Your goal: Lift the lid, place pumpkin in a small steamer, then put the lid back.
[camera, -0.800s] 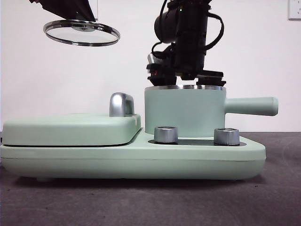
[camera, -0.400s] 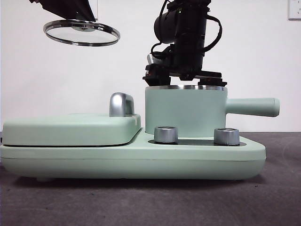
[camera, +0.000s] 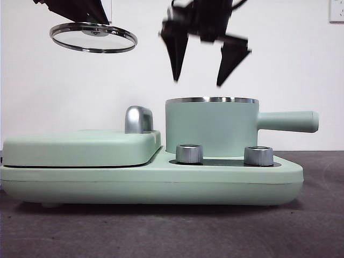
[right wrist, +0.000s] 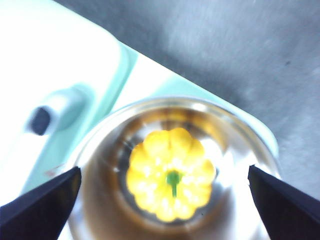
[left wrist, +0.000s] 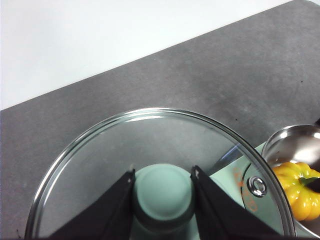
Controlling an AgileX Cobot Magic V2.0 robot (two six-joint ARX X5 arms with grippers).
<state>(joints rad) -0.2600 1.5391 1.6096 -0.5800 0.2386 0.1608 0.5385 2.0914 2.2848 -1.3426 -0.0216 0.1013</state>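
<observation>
The yellow pumpkin (right wrist: 171, 181) with its green stem lies inside the small steamer (camera: 210, 128), a mint green pot with a steel rim and a long side handle. My right gripper (camera: 198, 80) hangs open just above the pot's mouth, empty. High at the left, my left gripper (left wrist: 163, 186) is shut on the mint knob of the glass lid (camera: 93, 37), holding it in the air. Past the glass, the left wrist view also shows the pumpkin (left wrist: 300, 190) in the steamer (left wrist: 292, 142).
The steamer stands on a long mint green base (camera: 150, 180) with two silver knobs (camera: 190, 153). A flat mint grill cover (camera: 80, 146) with a steel handle (camera: 138, 119) takes up the base's left half. Dark grey mat underneath.
My right gripper has risen out of the steamer with its jaws spread, leaving the pumpkin inside. The lid stays held at the same height.
</observation>
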